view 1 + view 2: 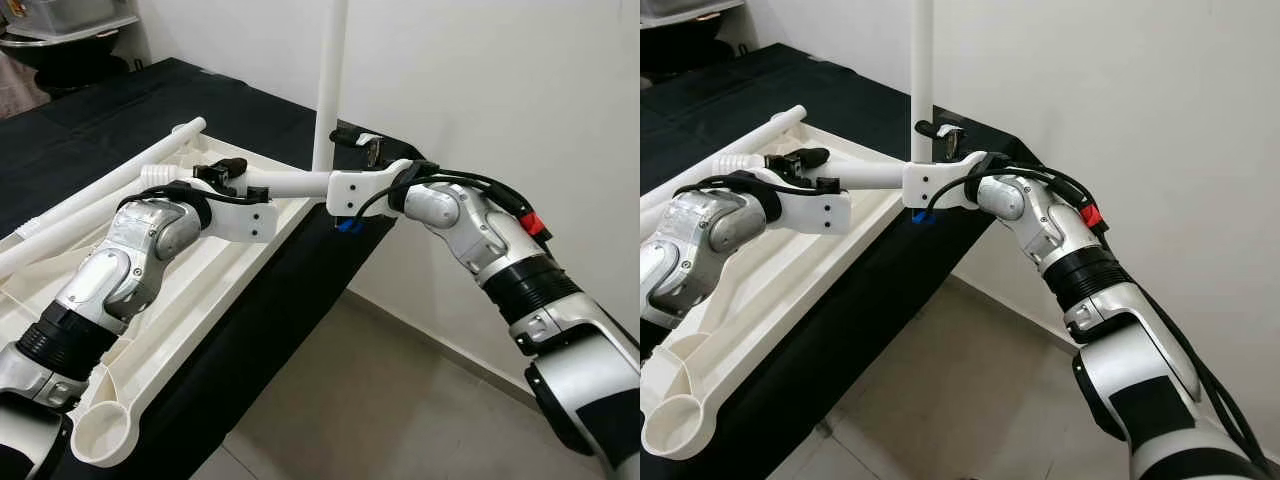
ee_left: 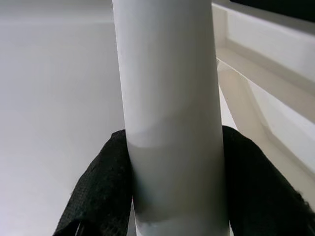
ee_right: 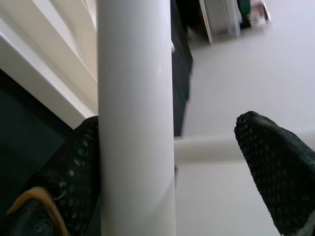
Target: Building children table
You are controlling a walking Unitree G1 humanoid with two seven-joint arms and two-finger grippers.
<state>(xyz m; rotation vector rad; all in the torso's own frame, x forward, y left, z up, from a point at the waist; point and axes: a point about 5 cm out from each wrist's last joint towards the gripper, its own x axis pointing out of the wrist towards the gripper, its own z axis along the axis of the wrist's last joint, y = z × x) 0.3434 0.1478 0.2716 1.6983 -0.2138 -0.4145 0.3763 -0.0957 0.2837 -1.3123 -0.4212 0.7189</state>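
Bright, even indoor light, sharp from the head.
We saw soft glare on the silver arms; up close, the white pole was clear in both wrist views.

Overturned tabletop on dark surface. Upright leg at far right corner, horizontal leg just before it (crossing); loose legs left.

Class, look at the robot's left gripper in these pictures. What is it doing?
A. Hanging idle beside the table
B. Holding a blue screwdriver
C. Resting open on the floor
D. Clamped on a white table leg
D: in the left wrist view the two black fingers press against both sides of the white table leg, and the left gripper sits over the upturned white tabletop.
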